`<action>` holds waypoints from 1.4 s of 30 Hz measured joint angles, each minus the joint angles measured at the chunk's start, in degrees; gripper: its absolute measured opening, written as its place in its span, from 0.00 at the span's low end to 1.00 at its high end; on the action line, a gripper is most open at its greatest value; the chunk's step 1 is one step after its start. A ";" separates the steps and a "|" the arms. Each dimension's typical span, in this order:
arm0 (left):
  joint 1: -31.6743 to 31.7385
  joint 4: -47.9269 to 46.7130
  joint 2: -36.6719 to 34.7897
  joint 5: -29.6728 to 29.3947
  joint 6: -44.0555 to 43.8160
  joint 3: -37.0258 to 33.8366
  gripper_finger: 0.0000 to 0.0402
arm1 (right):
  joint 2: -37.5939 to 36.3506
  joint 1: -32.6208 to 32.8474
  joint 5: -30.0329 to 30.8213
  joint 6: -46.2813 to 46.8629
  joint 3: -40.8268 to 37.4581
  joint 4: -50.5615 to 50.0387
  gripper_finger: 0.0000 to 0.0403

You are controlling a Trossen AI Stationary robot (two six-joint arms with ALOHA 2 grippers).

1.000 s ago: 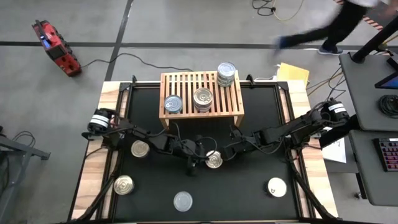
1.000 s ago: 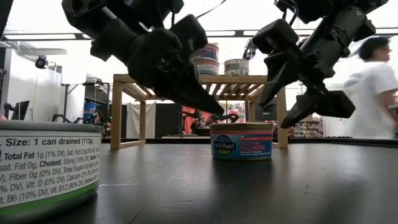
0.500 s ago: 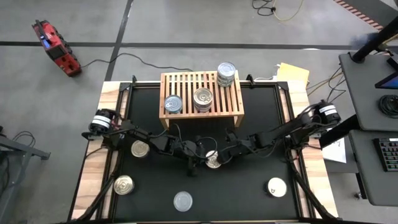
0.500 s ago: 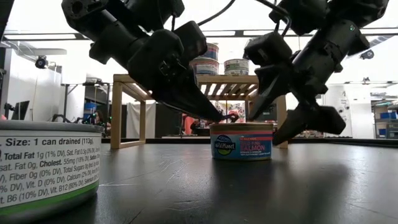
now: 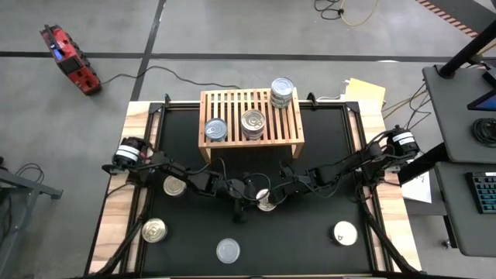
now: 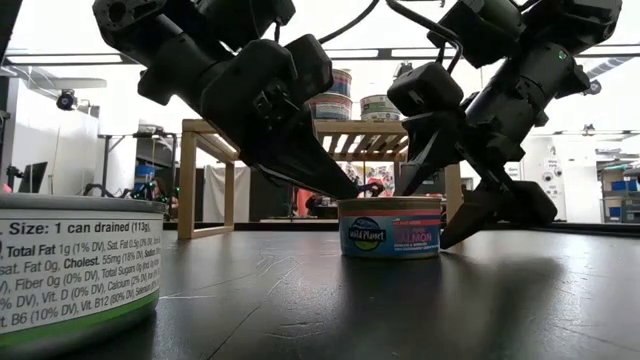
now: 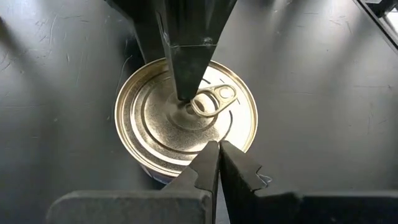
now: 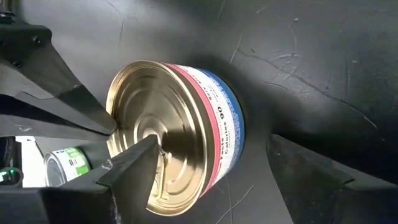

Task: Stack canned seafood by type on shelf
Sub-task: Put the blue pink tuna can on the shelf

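Right fingers [image 6: 470, 215] now straddle salmon can [image 6: 390, 228] (spread wide).

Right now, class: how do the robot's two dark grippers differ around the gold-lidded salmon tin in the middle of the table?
The left gripper is shut, its tips over the gold-lidded salmon tin; the right gripper is open, straddling the tin. Both are dark and two-fingered, and meet at the same tin.

The high view looks straight down on the whole worktop [image 5: 310, 232]. The low view sits at worktop level, facing the shelf [image 6: 330, 128]. Both wrist views hang close above the salmon can [image 7: 185, 118] (also mid-frame in the other two).
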 joint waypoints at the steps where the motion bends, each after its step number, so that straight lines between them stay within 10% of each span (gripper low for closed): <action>1: -0.02 -0.04 0.00 -0.01 -0.23 0.00 0.00 | 0.00 0.00 -0.18 -0.05 0.00 -0.02 0.72; 24: -0.61 8.98 0.35 -0.98 -6.23 -5.70 0.00 | 0.00 0.00 -0.35 -4.17 0.00 6.21 0.72; 42: -0.57 6.44 -1.09 -1.05 -9.59 -5.64 0.00 | -1.67 -0.04 -0.06 -12.11 -0.05 4.83 0.45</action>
